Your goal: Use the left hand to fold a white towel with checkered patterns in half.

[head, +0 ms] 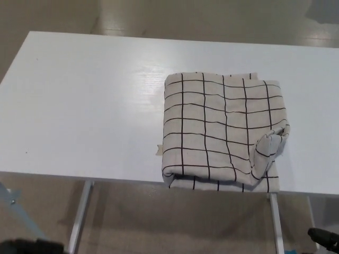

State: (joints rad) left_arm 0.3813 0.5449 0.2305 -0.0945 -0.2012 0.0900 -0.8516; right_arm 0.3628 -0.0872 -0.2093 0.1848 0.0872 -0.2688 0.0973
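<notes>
No writing is to be read on the white cloth towel with thin black checks [222,130], which is laid folded on the white rectangular table [85,106], toward the table's near right edge, a small tag showing at its left. A dark blur at the lower left corner is the left hand. Only a black tip of the right hand [324,239] is seen below the towel; its fingers cannot be judged.

The white checkered towel [222,129] lies folded (near-right corner rumpled) flat at the table's near edge.
</notes>
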